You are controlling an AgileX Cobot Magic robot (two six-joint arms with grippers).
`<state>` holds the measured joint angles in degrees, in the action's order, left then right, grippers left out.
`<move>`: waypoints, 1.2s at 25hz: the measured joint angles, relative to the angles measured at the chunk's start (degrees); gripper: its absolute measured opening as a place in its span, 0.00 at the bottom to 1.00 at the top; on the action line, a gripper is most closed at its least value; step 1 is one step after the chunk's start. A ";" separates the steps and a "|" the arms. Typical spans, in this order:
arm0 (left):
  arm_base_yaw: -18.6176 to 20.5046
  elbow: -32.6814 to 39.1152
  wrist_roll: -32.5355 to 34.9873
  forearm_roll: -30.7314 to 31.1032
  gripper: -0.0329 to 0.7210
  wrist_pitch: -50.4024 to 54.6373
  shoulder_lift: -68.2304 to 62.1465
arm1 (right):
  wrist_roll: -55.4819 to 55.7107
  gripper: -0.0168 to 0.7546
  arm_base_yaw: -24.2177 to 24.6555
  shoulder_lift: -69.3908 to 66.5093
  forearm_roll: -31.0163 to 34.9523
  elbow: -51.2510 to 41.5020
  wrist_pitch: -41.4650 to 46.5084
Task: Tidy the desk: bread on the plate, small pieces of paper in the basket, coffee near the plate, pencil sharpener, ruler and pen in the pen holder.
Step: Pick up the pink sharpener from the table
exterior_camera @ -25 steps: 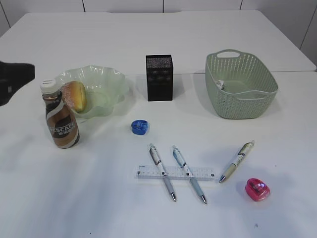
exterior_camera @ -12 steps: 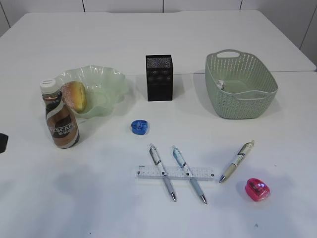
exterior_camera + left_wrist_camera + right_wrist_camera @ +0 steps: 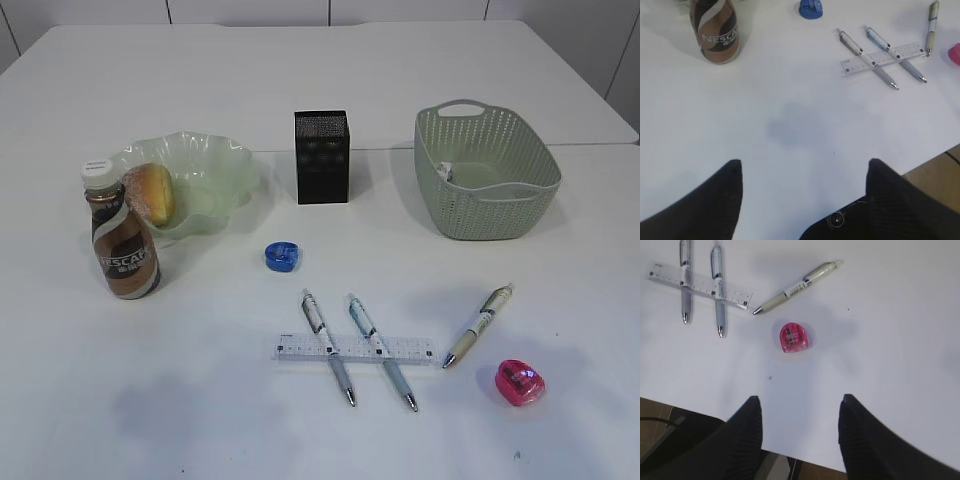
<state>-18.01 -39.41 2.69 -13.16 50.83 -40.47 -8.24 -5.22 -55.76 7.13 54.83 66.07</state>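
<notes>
While open, right pincer (image 3: 799,427) hangs above pink sharpener (image 3: 794,337).

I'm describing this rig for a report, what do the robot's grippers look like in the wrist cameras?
Both look alike: the left gripper and the right gripper each show two matte black, tapering jaws with no visible markings. A small round metal fitting sits on the black structure beyond the table edge in the left view.

Staged desk-tidying set-up in a plain indoor test space. A bare white tabletop (image 3: 400,70), joined from panels, carries only sample items laid out apart: a black mesh pen holder (image 3: 321,156), a green woven basket (image 3: 487,171), a pale green plate (image 3: 205,180) and a coffee bottle (image 3: 121,234). Pens (image 3: 329,347) lie across a ruler (image 3: 356,348); white wall panels close the background.
</notes>
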 joint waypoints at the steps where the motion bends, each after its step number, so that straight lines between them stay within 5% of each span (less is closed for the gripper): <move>1: 0.00 -1.15 0.00 -0.10 0.76 1.03 0.02 | 0.00 0.54 0.00 -3.82 0.00 0.00 0.40; 14: 0.00 -7.21 -0.07 -2.70 0.74 7.55 -2.58 | -2.01 0.58 -2.88 -17.91 -1.37 0.00 0.80; 19: 0.00 -7.47 -0.07 -4.57 0.74 7.81 -3.52 | -2.13 0.62 -7.24 -22.27 -4.62 0.00 -2.13; 30: 0.00 -7.55 -0.07 -5.00 0.74 9.34 -6.70 | -2.37 0.62 -7.81 -33.30 -4.75 0.00 -9.24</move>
<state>-18.01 -46.96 2.62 -18.16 60.17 -47.17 -10.61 -13.03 -89.06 2.38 54.83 56.82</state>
